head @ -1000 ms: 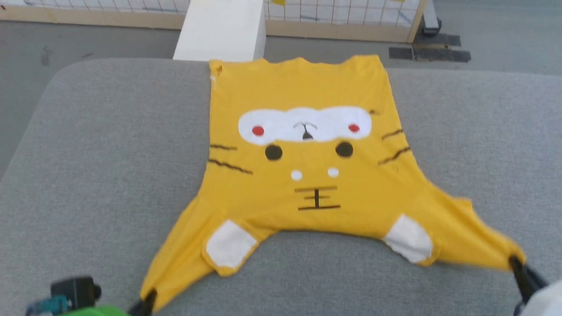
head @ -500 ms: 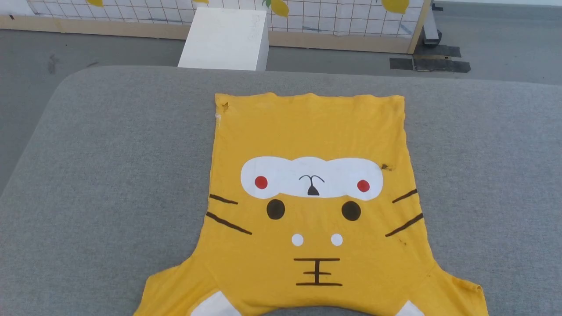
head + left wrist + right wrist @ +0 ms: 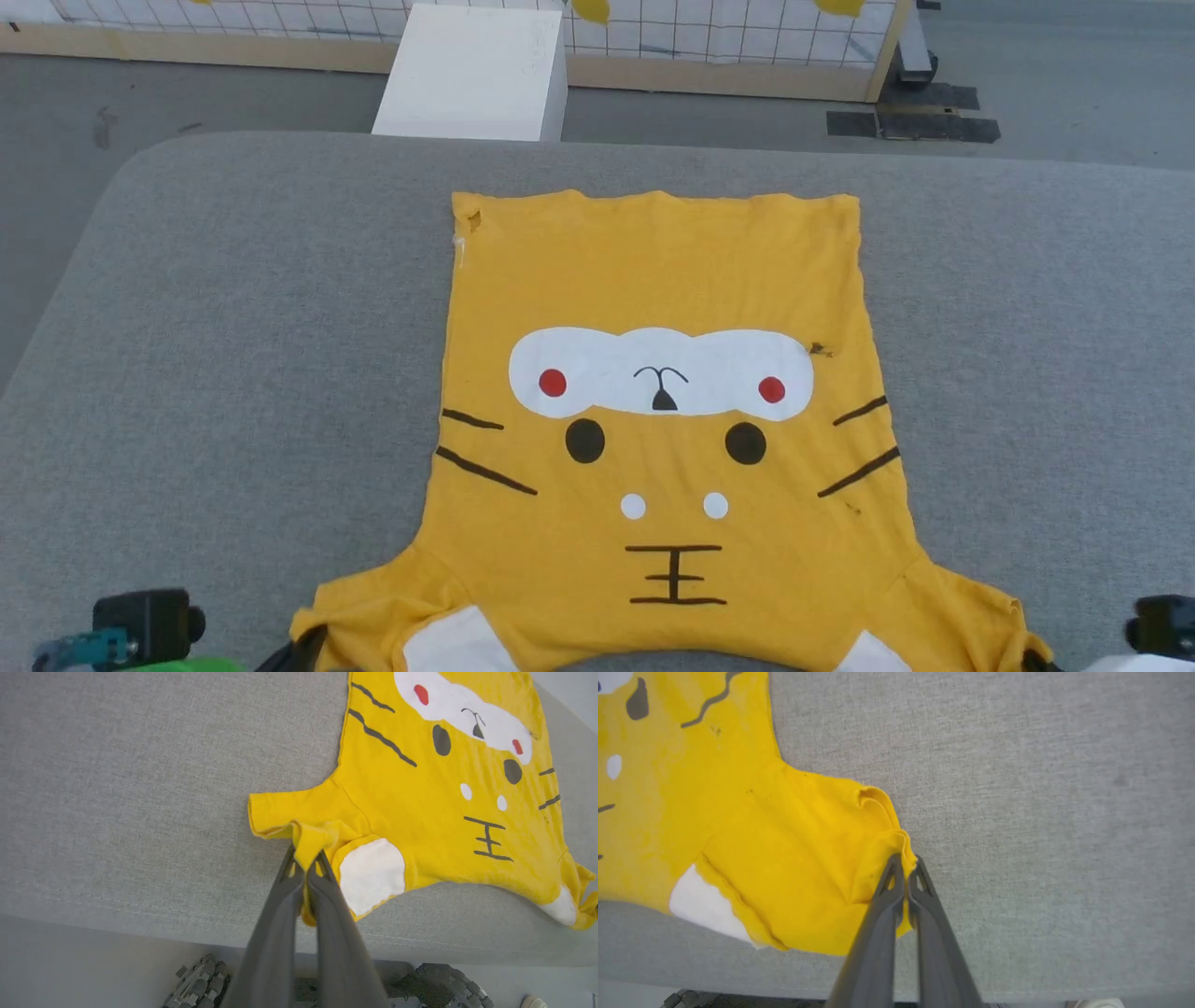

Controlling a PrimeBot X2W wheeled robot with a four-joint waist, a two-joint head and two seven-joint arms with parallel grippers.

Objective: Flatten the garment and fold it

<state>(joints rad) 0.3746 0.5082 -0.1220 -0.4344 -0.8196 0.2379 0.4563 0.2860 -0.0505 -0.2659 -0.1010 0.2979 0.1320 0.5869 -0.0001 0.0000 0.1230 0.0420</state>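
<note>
The bright yellow T-shirt point(image 3: 658, 280) lies face up on the grey padded table point(image 3: 233, 355), cat face showing, hem at the far side and sleeves toward me. My left gripper point(image 3: 306, 858) is shut on the bunched edge of the shirt's point(image 3: 420, 788) left sleeve near the table's front edge; its dark fingers point(image 3: 294, 651) show at the bottom of the head view. My right gripper point(image 3: 906, 863) is shut on the folded edge of the shirt's point(image 3: 784, 849) right sleeve. Both sleeve ends are crumpled where they are pinched.
A white box point(image 3: 476, 70) stands on the floor beyond the table, before a wood-framed grid panel point(image 3: 747, 56). Black tape marks point(image 3: 910, 126) lie on the floor at the far right. The robot's wheeled base point(image 3: 434, 984) shows below the table's front edge.
Over the last second the shirt was drawn toward me, so it sits lower in view. The sleeves, stretched wide a second ago, now hang slacker and closer to the body. Both grippers stay shut on them.
</note>
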